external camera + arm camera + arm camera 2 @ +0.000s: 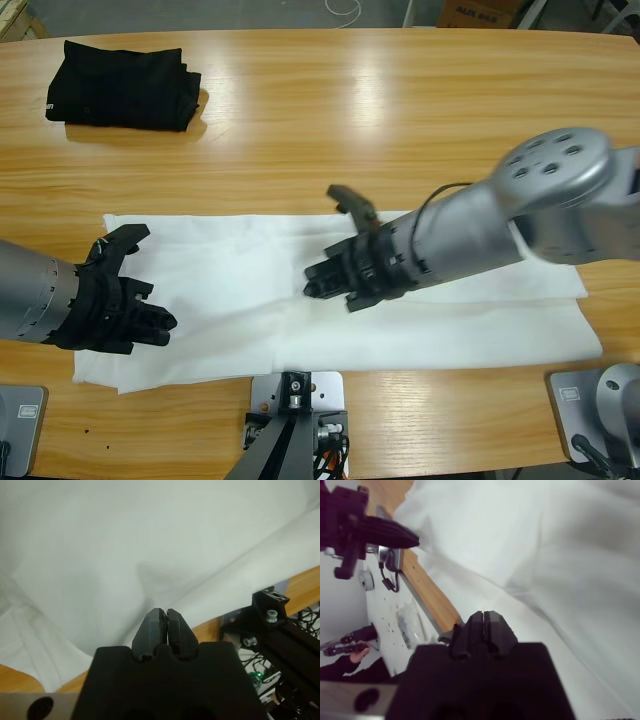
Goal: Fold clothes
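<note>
A: From the high view, where is the shirt (250, 290)?

B: Laid out as a long white band across the near half of the tabletop (400, 100), already narrowed into a strip. I judge the lengthwise fold is done and a crosswise fold is next. The left end effector (150, 322) sits over the shirt's left end; the right end effector (325, 285) hovers near its middle. Its jaws look drawn together there.

A: Count?

B: One white shirt, one folded black garment (122, 82) at the far left corner, two arms.

A: Left wrist view?

B: The left end effector (163, 616) has its jaws pressed together, tips a little above the cloth. I can't tell whether any fabric is pinched between them. The shirt (150, 545) fills the view, tabletop edge beside it.

A: Right wrist view?

B: The right end effector (484, 619) is also together, with nothing visibly between the jaws. The other end effector (375, 530) shows at the top left.

A: Next move?

B: In my view, both must part their jaws and catch an end of the strip before lifting it over.
</note>
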Controlling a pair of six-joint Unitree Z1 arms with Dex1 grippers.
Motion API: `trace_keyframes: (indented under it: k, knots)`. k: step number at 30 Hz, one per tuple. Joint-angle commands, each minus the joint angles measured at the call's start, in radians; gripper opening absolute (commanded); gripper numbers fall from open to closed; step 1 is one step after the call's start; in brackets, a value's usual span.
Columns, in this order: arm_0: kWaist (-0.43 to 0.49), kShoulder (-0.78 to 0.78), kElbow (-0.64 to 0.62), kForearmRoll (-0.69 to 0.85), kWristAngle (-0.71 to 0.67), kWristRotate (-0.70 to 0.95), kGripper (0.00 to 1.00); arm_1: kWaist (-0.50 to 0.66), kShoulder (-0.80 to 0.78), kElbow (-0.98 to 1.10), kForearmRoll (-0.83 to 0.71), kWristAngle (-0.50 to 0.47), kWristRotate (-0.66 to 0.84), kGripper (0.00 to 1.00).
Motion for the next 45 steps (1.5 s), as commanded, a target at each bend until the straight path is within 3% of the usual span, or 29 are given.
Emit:
trace_keyframes:
  k: [1, 7, 27, 31, 37, 45]
  knots:
    - [0.027, 0.012, 0.066, -0.063, 0.006, -0.044, 0.000, 0.033, 0.133, -0.077, -0.038, 0.033, 0.020, 0.000]
    - [0.052, 0.037, 0.051, -0.066, -0.016, -0.037, 0.000, 0.033, 0.170, -0.094, -0.038, 0.025, 0.019, 0.000]
    - [0.052, -0.017, 0.228, -0.106, -0.018, -0.040, 0.000, 0.033, 0.224, -0.071, -0.047, -0.085, 0.026, 0.000]
    - [0.070, -0.140, 0.229, -0.063, -0.021, -0.044, 0.000, 0.033, 0.224, -0.070, -0.038, -0.099, 0.030, 0.000]
    - [0.194, -0.400, 0.171, -0.029, -0.023, -0.047, 0.000, 0.033, 0.212, -0.070, -0.035, -0.099, 0.030, 0.000]
    - [0.200, -0.108, 0.159, -0.174, -0.028, -0.050, 0.000, 0.033, 0.194, -0.067, -0.018, -0.099, 0.029, 0.000]
